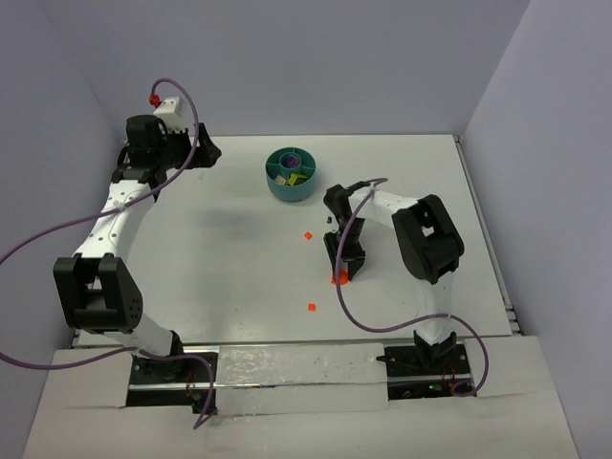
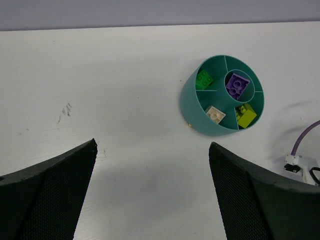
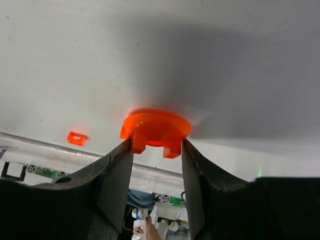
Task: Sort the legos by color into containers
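Left gripper: jaws wide apart, empty, hovering left of round teal plastic divided bowl. Right gripper, near side of bowl: pinching flat round orange-red lego piece by its edge tabs. Risk: shallow pinch, so piece may twist free during carry.
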`<state>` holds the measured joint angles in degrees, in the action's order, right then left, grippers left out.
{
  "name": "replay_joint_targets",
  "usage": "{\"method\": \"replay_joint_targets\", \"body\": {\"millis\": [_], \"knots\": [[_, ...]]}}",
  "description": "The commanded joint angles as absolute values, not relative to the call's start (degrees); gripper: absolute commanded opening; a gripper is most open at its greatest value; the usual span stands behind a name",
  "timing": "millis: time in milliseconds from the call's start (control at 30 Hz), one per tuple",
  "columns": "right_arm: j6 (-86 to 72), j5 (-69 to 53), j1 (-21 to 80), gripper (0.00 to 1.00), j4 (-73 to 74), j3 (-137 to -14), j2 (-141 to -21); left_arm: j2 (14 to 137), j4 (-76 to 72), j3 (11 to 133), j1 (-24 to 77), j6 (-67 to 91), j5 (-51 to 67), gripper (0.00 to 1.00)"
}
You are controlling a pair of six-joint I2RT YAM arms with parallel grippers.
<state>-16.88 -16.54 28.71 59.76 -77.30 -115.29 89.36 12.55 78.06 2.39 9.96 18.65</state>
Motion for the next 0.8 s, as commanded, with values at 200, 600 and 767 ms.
{"method": "replay_joint_targets", "body": {"millis": [200,600,767], "knots": [[-14.6,-17.4,28.4,0.35,60.3,-79.6,-110.5,89.5,9.7,78.2,1.9,10.8,20.5,0.99],[-7.5,-13.6,28.0,0.08,57.2,-91.0,-106.0,87.7,11.0,78.4,1.9,6.3,24.1,0.99],[1.6,-9.8,26.0,0.0,52.0,-101.1,-106.5,86.6,11.1,77.9,1.9,3.1,31.5,0.99]]}}
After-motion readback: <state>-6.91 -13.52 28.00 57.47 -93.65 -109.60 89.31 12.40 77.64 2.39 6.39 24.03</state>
